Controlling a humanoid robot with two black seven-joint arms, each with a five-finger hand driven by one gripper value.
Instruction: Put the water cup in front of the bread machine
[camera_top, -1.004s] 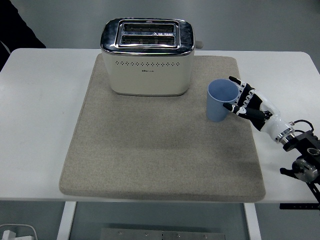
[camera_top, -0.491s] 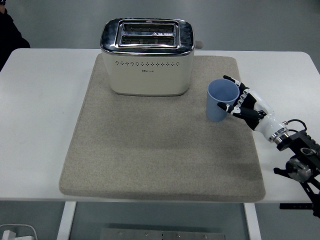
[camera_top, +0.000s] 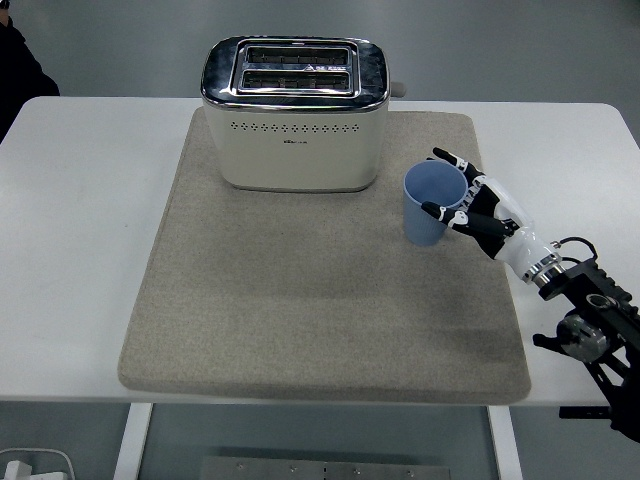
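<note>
Cup gripped by your right hand, sitting right of the toaster's front

Your water cup (camera_top: 429, 204) is a plain light-blue tumbler, no handle, wider at the rim than the base, inside looks empty. Long axis near vertical, mouth up, leaning slightly with the rim tipped toward the hand. Base is on the beige mat (camera_top: 300, 300), near the mat's right edge, just off the front-right corner of the cream and chrome bread machine (camera_top: 295, 115), not touching it. Right hand (camera_top: 470, 200) comes in from the lower right across the white counter (camera_top: 80, 250), fingers wrapped around the cup's right side, thumb on the near wall
</note>
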